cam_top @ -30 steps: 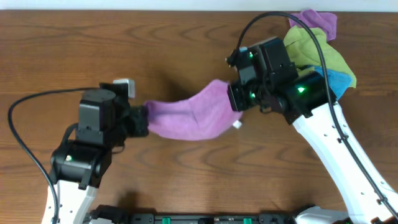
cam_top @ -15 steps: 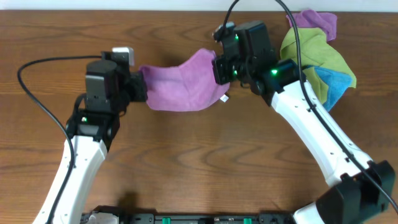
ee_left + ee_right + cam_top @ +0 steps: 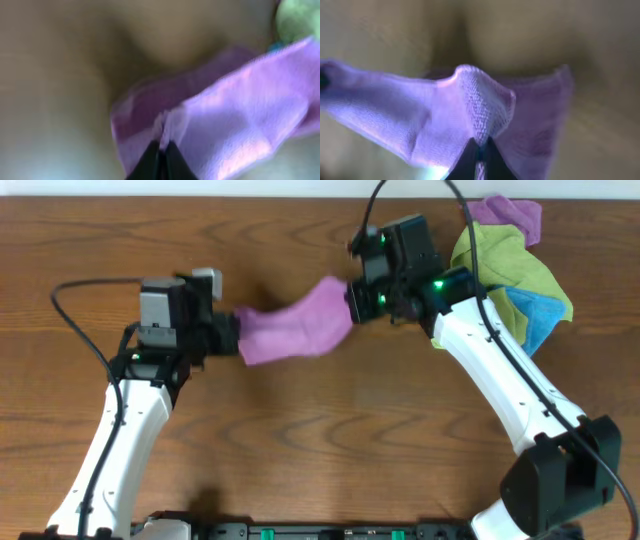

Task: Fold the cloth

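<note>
Overhead, the cloth (image 3: 295, 330) sags between the left gripper (image 3: 232, 337) and right gripper (image 3: 352, 300), both pinched shut on its ends, now carried toward twelve o'clock and drawn closer together than a second ago, as the cloth is swung down to spread it on the table

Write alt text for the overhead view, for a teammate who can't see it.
Two robot arms hold a lilac cloth between them over a wooden table, the left gripper pinching one end and the right gripper the other. A heap of green, blue and purple cloths lies at the table's far right corner.
</note>
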You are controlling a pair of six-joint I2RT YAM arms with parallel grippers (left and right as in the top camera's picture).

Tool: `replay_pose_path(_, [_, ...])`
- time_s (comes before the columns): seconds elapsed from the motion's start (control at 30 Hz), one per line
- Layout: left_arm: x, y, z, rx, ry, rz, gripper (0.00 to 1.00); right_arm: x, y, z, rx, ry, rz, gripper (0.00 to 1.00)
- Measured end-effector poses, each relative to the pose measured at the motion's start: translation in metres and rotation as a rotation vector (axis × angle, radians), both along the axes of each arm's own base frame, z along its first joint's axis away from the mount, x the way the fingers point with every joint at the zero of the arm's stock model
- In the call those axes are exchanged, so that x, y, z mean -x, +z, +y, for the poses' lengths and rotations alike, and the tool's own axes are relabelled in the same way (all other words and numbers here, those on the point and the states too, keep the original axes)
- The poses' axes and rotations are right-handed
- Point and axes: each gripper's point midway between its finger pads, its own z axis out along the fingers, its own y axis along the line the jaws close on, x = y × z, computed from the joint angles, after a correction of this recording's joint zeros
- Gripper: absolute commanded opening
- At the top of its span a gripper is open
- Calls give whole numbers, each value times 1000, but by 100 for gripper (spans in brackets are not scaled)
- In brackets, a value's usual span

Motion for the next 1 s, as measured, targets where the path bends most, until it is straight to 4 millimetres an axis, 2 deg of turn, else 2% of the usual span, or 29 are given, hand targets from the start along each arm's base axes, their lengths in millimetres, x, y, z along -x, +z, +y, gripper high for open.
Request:
replay_pose_path(0.03, [20,-7,-2,8,-14,83,5,18,-6,-2,10,15,79,38])
replay_pose_path(0.07, [44,-12,-3,20,-29,169,6,33,-12,-5,23,23,146,47])
replay_pose_path(0.1, [60,-12,-5,27,-42,216,12,44,-14,-7,29,33,195,68])
replay_pose_path(0.13, [71,-9,-6,34,-61,232,34,53,-16,-7,33,40,230,93])
replay_pose_path(0.17, [78,-3,-9,42,-86,224,54,56,-16,-7,32,45,244,98])
replay_pose_path(0.2, [85,3,-11,52,-106,214,62,60,-16,-7,32,54,255,98])
replay_pose_path(0.23, [89,7,-12,57,-122,201,63,61,-16,-7,31,66,254,98])
replay_pose_path(0.3, [95,15,-12,46,-152,166,75,61,-15,-6,24,79,247,98])
replay_pose_path(0.33, [97,16,-11,39,-157,161,75,60,-14,-5,20,83,241,97])
replay_pose_path(0.43, [102,12,-7,5,-159,174,72,53,-12,-3,12,96,201,86])
replay_pose_path(0.5, [101,10,-3,-20,-150,173,67,47,-12,-3,18,99,172,45])
replay_pose_path(0.53, [100,9,0,-36,-142,171,65,44,-12,-3,23,97,157,15])
replay_pose_path(0.57, [98,8,3,-54,-135,165,60,41,-11,-3,26,94,144,1])
replay_pose_path(0.67, [84,5,13,-116,-104,130,56,29,-10,-5,46,76,88,1])
replay_pose_path(0.73, [67,3,15,-133,-88,93,42,20,-8,-5,52,68,47,1])
replay_pose_path(0.8, [50,-4,16,-145,-84,72,22,14,-7,-6,61,66,19,1])
replay_pose_path(0.83, [44,-10,16,-150,-79,73,15,13,-7,-6,65,66,12,1])
replay_pose_path(0.87, [35,-24,17,-160,-80,95,6,12,-9,-7,72,66,11,1])
replay_pose_path(0.93, [28,-44,17,-164,-85,133,6,11,-18,-6,82,68,32,1])
replay_pose_path(1.0, [28,-63,17,-163,-90,192,6,12,-36,-5,95,74,80,1])
